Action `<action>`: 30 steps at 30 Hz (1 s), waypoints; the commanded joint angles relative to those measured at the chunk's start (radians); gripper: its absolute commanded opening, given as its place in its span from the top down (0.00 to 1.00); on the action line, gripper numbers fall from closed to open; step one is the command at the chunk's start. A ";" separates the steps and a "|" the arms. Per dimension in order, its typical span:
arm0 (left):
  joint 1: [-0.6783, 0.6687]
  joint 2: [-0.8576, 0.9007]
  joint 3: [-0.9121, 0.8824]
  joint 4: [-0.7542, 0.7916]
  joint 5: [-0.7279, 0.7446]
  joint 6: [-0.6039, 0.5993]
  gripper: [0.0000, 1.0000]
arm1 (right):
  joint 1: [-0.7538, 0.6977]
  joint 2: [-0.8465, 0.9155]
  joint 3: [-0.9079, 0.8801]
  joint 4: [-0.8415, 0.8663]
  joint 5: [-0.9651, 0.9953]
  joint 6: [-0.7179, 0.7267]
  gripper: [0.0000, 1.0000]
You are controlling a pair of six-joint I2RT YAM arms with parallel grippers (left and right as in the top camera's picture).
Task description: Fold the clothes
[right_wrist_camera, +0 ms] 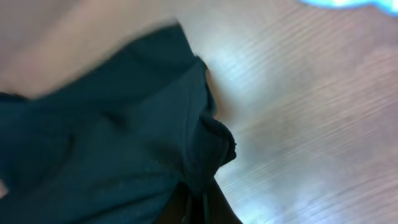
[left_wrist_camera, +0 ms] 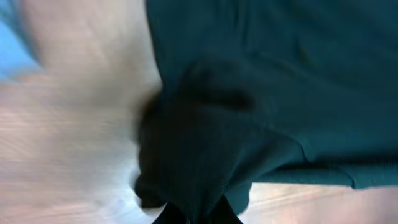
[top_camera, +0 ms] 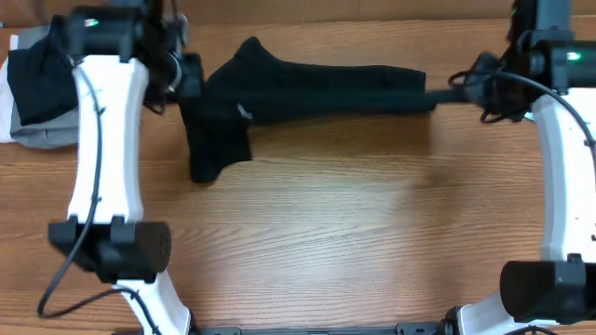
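The left gripper is clenched on one end of a black garment. In the left wrist view the cloth gathers into a tight bunch and narrows to the pinch point at 6 o'clock of the frame. From there the fabric spreads up and towards 3 o'clock, filling most of that picture, blurred.

The right gripper is clenched on the other end of the same garment. In the right wrist view a puckered fold of cloth runs down into the grip at 6 o'clock, with the rest fanning out towards 9 o'clock.

Seen from overhead, the garment is stretched in a long band between the two grippers, across the 12 o'clock side of the worktop. Near the left gripper a small peak of cloth points towards 12 o'clock, and a wider flap hangs or lies towards 6 o'clock. Whether the band touches the wood or is held above it cannot be told.

At 9 o'clock from the left gripper, behind the left arm at the worktop's edge, sits a pile of clothes: a black piece on top of a grey piece. It lies well apart from the stretched garment.
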 commanded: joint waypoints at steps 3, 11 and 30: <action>-0.051 -0.008 -0.119 -0.089 0.044 -0.014 0.96 | -0.027 -0.025 -0.165 -0.012 0.104 0.087 0.96; -0.170 -0.060 -0.238 -0.118 0.055 -0.029 0.96 | -0.057 -0.083 -0.206 -0.054 0.249 0.159 0.96; -0.250 -0.342 -0.851 -0.044 0.089 -0.193 0.96 | -0.166 -0.219 -0.561 -0.054 0.170 0.162 0.96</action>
